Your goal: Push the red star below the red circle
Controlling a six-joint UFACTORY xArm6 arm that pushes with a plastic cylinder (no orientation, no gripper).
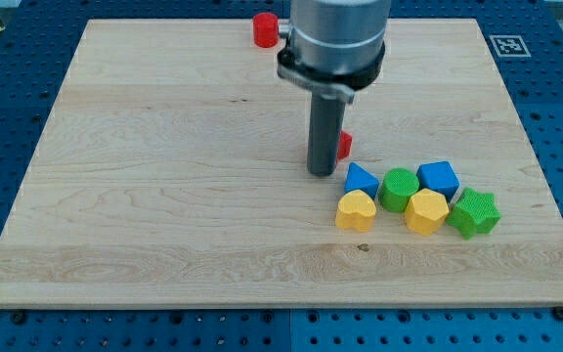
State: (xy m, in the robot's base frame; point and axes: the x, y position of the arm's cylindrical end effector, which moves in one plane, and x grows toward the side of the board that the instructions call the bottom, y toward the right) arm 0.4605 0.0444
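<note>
The red circle [265, 28] stands at the view's top, near the board's top edge, just left of the arm's body. The red star [344, 145] is mostly hidden behind the rod; only a small red part shows at the rod's right side. My tip [321, 173] rests on the board in the middle right part, touching or nearly touching the red star's left side. The star lies well below and to the right of the red circle.
A cluster of blocks lies right below my tip: a blue triangle [361, 180], a green circle [398, 189], a blue cube [439, 180], a yellow heart [356, 210], a yellow hexagon [426, 211], a green star [475, 212]. The wooden board [164, 196] sits on a blue pegboard.
</note>
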